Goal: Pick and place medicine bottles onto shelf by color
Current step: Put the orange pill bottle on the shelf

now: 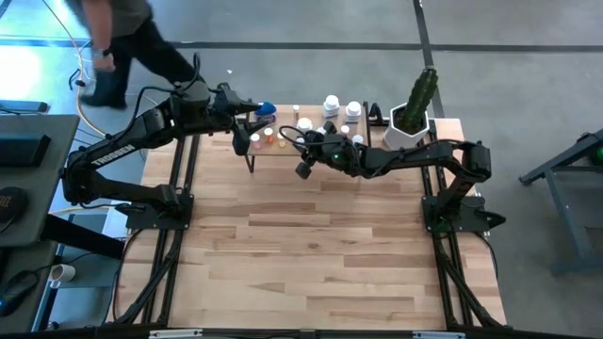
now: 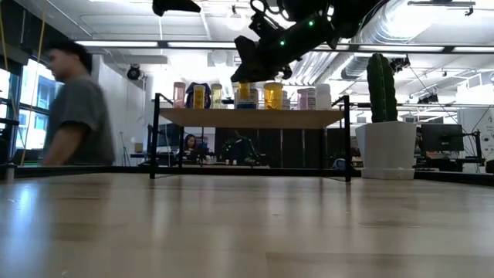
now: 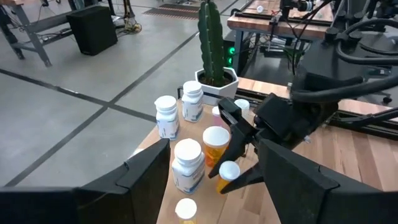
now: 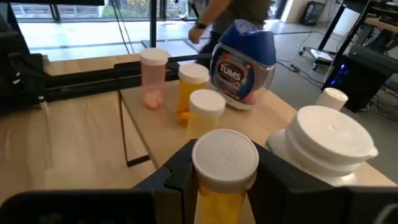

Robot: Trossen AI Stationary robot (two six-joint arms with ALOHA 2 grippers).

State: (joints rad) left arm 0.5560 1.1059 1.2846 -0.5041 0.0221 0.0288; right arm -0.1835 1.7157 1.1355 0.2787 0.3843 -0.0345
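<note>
The shelf (image 2: 255, 117) stands at the table's far edge with many small bottles on its top board. There are orange ones (image 2: 199, 96), pinkish ones (image 4: 152, 74), white ones (image 3: 188, 165) and a blue-lidded jar (image 4: 242, 62). My right gripper (image 4: 225, 186) reaches over the shelf's middle (image 1: 300, 141) and is shut on an orange bottle with a white cap (image 4: 225, 158). My left gripper (image 1: 247, 121) hovers open and empty over the shelf's left end. Its wide-apart fingers (image 3: 143, 180) show in the left wrist view. My right gripper pinches the orange bottle between its two fingers, on the body just under the white cap (image 4: 214, 196). The fingers come from the table's right, slanting down. The bottle stands upright (image 3: 216, 146). I cannot tell whether its base is on the shelf top.
A white pot with a green cactus (image 1: 412, 118) stands just right of the shelf. A large white bottle (image 4: 329, 137) is close beside the held one. A person (image 2: 73, 108) walks behind the table at the far left. The plank tabletop (image 1: 311, 245) lies before the shelf.
</note>
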